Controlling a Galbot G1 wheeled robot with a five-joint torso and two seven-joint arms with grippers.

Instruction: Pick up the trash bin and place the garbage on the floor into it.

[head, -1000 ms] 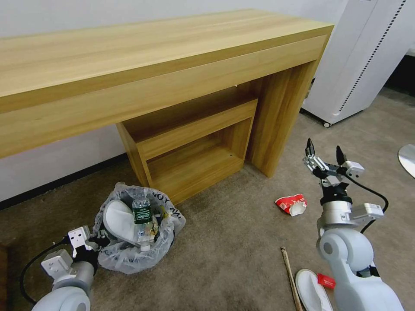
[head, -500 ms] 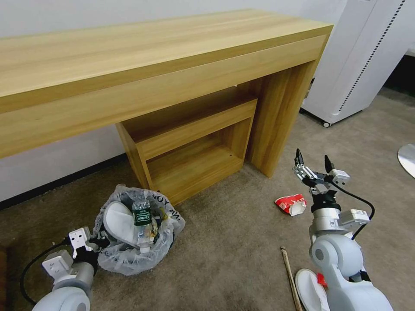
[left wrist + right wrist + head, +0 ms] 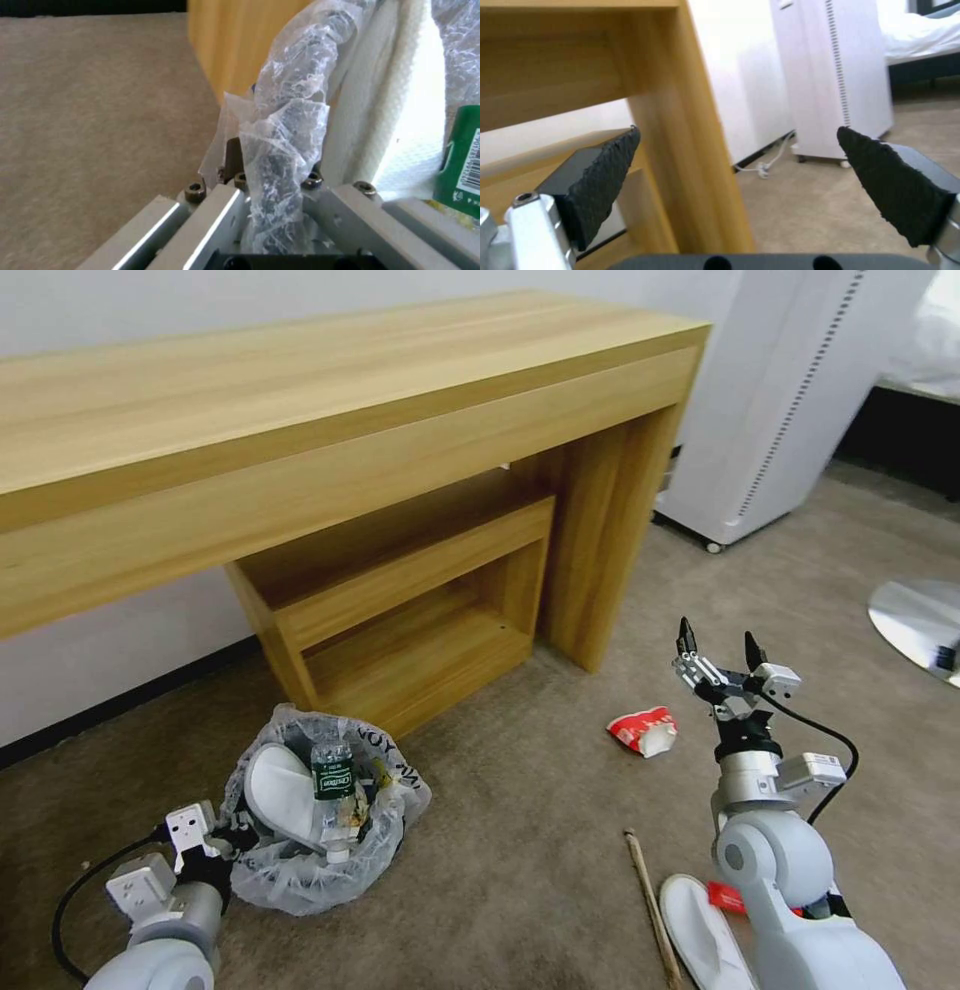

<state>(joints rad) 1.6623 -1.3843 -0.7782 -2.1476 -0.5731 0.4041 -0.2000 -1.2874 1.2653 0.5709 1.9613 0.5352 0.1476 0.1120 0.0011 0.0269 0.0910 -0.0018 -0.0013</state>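
Beside red snack wrapper [image 3: 643, 732], right gripper [image 3: 716, 646] hovers, jaws apart. Wrapper likely light, crumply: pinch raised fold. Left gripper [image 3: 272, 180] clamps fold of trash bag's edge, bag slippery.

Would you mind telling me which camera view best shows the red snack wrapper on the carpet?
The head view: the red snack wrapper lies whole on the carpet, beside the open right gripper. Both wrist views miss it.
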